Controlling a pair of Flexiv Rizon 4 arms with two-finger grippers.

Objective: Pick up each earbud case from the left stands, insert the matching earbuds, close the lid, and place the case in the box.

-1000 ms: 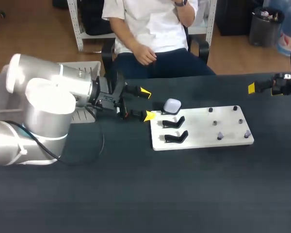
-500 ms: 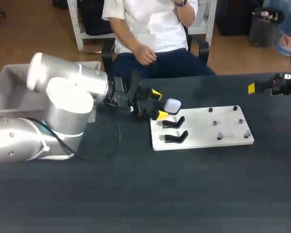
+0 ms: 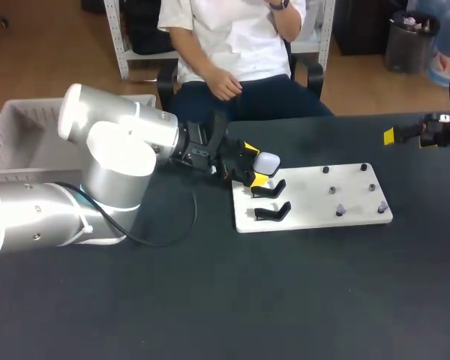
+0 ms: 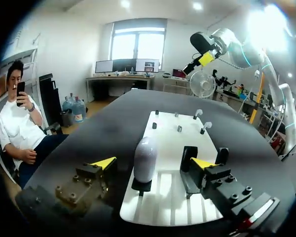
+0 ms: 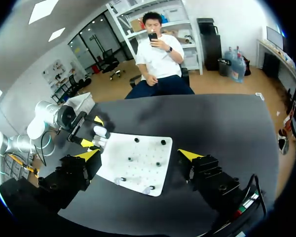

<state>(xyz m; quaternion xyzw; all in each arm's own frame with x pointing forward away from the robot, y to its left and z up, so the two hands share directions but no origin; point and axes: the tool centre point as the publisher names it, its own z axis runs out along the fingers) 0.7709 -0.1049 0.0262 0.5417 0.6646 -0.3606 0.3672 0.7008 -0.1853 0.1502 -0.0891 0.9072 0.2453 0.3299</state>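
Spread wide, the left claw [image 4: 153,163] straddles the case [image 4: 145,154], so best centre up, squeeze its flanks squarely and lift straight off the stand [image 4: 141,185].

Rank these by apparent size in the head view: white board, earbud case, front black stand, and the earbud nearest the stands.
1. white board, clearly largest.
2-3. earbud case and front black stand look about alike, so they are not ranked.
4. earbud, smallest.

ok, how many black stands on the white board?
3. One black stand holds the white oval earbud case, inside the open left pincer; two empty ones stand beside it.
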